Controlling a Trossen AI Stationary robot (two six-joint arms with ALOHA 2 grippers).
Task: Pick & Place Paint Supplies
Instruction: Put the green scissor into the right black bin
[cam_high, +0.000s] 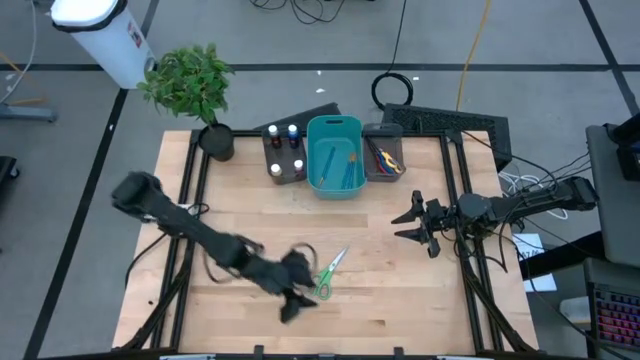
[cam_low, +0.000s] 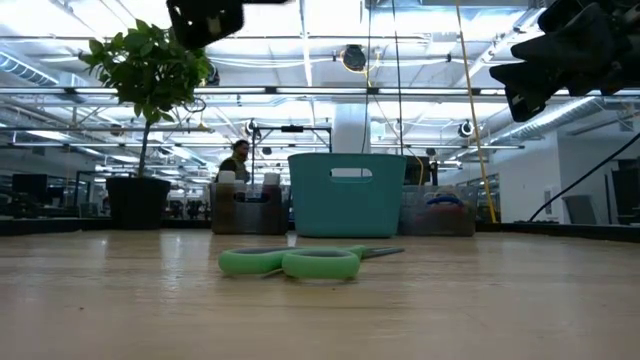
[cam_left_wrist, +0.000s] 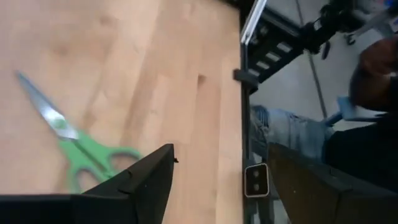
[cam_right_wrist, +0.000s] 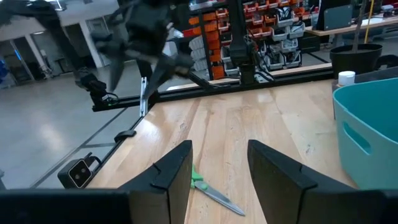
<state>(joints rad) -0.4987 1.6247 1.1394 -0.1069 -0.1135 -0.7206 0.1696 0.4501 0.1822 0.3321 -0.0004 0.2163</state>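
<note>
Item, green-handled steel scissors (cam_high: 328, 273) lying flat on the wooden table (cam_high: 400, 300): I am hovering my left tool (cam_high: 297, 290) beside them, fingers apart and empty, needing squarer alignment over the handles before closing.

Tabletop (cam_high: 400, 300): light wood, dark-framed.
Near front edge: green scissors (cam_high: 329, 272) lying flat, blades closed.
Back edge, in a row: potted plant (cam_high: 214, 139), dark grey bin (cam_high: 284, 165), teal bin (cam_high: 334, 186), dark grey bin (cam_high: 384, 168).

Bright overhead light, soft shadows on worktop (cam_high: 400, 300). Low view: ceiling glare, near green scissors (cam_low: 300, 262) soft. Left wrist view motion-blurred.
</note>
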